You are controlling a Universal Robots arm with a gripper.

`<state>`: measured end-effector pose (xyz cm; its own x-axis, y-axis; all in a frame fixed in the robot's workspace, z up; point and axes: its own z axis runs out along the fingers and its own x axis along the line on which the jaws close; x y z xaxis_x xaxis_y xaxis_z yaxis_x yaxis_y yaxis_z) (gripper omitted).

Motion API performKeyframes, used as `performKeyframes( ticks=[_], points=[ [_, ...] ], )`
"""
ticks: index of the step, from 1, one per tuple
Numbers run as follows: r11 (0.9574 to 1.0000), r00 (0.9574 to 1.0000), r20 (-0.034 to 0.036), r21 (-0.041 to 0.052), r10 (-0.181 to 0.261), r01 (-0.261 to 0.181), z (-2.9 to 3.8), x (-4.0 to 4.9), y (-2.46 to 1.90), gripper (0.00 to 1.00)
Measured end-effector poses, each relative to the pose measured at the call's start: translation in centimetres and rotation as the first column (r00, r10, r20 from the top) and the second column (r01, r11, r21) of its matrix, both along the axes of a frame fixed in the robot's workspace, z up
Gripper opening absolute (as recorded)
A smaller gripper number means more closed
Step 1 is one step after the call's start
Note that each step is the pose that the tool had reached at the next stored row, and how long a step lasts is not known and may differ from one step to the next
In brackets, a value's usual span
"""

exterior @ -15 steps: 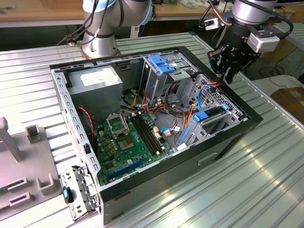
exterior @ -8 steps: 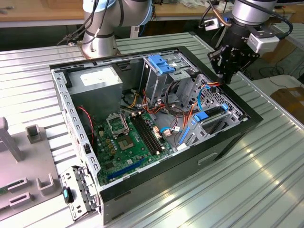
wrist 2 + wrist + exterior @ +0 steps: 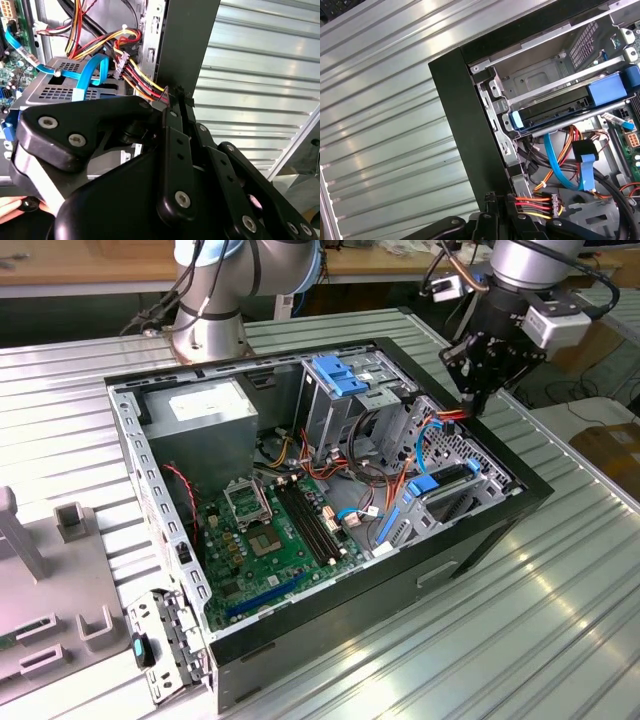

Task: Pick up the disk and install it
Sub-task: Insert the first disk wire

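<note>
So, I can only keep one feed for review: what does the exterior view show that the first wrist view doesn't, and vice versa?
The exterior view adds the grey power-supply box with a white sticker and a robot arm's silver base. The first wrist view adds a side-on look into the grey metal drive bays, where a flat drive in a blue plastic frame, possibly the disk, sits. Both share the black gripper, the black case wall and the ribbed metal table.

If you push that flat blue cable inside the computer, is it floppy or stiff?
Probably floppy: the flat blue cable hangs in a loose curve, so it would likely bend aside. Likely light too, since it looks thin as ribbon.
</note>
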<state>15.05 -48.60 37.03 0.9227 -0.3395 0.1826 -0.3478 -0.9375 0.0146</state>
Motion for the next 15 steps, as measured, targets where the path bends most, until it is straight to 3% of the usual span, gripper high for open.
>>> performKeyframes(
  ticks=[4,7,9,11,12,15],
  points=[
    [1.0000,1.0000,-0.0044,0.0004,-0.003,0.003,0.52,0.00,0.00,0.16],
    [0.9969,0.9969,-0.0044,-0.0003,-0.079,0.079,0.53,-0.01,-0.02,0.16],
    [0.9917,0.9916,-0.0044,0.0001,-0.129,0.129,0.46,-0.01,-0.03,0.16],
    [0.9786,0.9786,-0.0045,0.0000,-0.206,0.206,0.41,-0.02,-0.03,0.16],
    [0.9762,0.9762,-0.0044,0.0000,-0.217,0.217,0.41,-0.02,-0.04,0.16],
    [0.9762,0.9761,-0.0045,-0.0001,-0.217,0.217,0.41,-0.01,-0.03,0.16]
  ],
)
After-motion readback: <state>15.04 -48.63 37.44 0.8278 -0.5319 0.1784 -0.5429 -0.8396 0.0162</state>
